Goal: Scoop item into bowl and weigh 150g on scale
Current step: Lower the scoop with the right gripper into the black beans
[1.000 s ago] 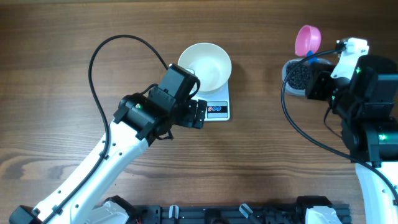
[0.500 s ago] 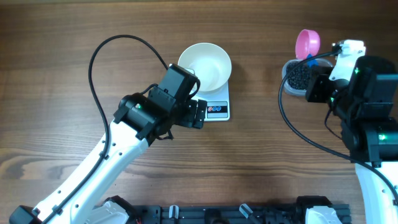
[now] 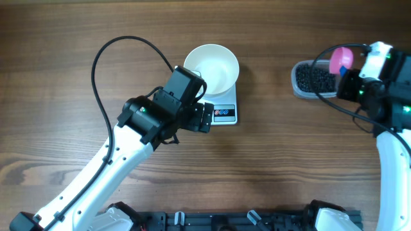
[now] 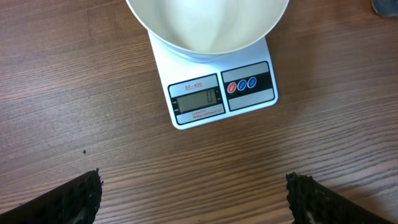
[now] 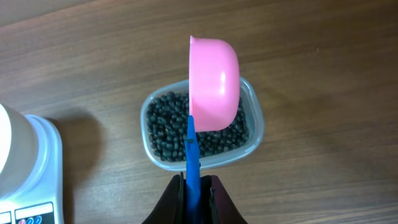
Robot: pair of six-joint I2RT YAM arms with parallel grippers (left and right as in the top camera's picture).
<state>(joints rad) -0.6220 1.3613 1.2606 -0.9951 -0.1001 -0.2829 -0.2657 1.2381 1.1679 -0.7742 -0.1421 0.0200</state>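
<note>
brown wood-grain table (image 3: pixel 58 45) fills every view. left arm (image 3: pixel 96 173), white with a black wrist, reaches in from the lower left, and its left gripper (image 3: pixel 204 118) hangs just in front of the scale with the jaws spread wide and holding nothing; in the left wrist view the two dark fingertips (image 4: pixel 81 198) sit at opposite bottom corners with bare wood between them. right arm (image 3: pixel 392 160) stands at the right edge, and the right gripper (image 5: pixel 194 190) is pinched tight on the blue handle (image 5: pixel 191 152) of a scoop. white square scale (image 4: pixel 221 93) sits near the table's middle, its grey display showing a zero, with one red and two blue round buttons (image 4: pixel 242 84) beside it. white bowl (image 3: pixel 211 67) rests on the scale's platform, covering the back part. clear plastic tub (image 5: pixel 256 121) lies well apart to the right, near the right gripper. pink scoop (image 5: pixel 214 81) hangs over the tub with its cup turned on its side, rounded back toward the wrist camera; whether it touches what is below cannot be told. tiny black beads (image 5: pixel 165 124) lie in a dark layer inside the tub.
</note>
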